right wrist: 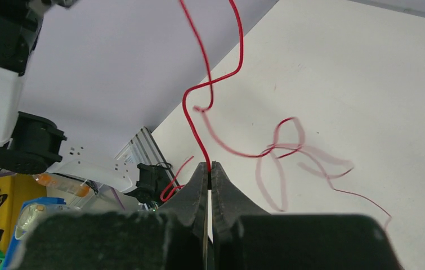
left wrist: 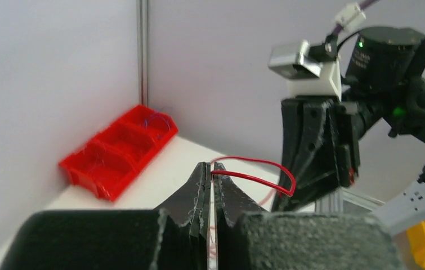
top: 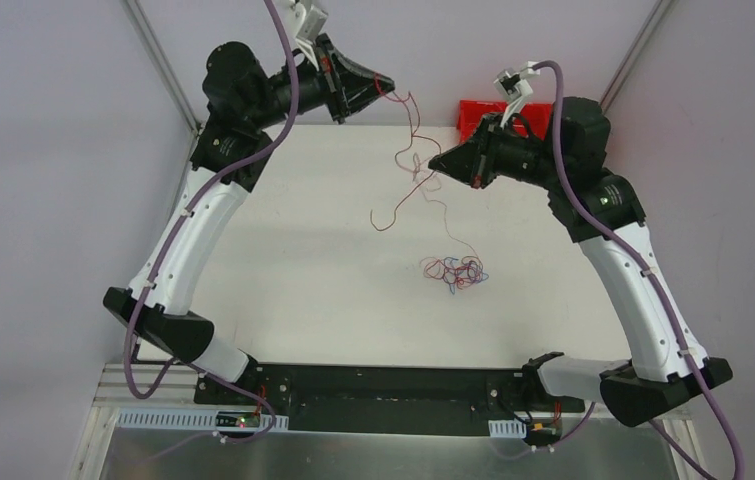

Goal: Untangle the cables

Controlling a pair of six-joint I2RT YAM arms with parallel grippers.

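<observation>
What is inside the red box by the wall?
The red box has three compartments. In the far one, thin bluish wires show. Its walls hide the other floors, so more cannot be told.

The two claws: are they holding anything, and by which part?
Both pinch thin red cables: the left gripper at a looped end, the right gripper somewhere along a strand.

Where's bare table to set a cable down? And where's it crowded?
Free: table between the left arm and the tangle; also between the tangle and the right arm. Crowded: far middle, where red cable hangs from the left gripper and right gripper.
</observation>
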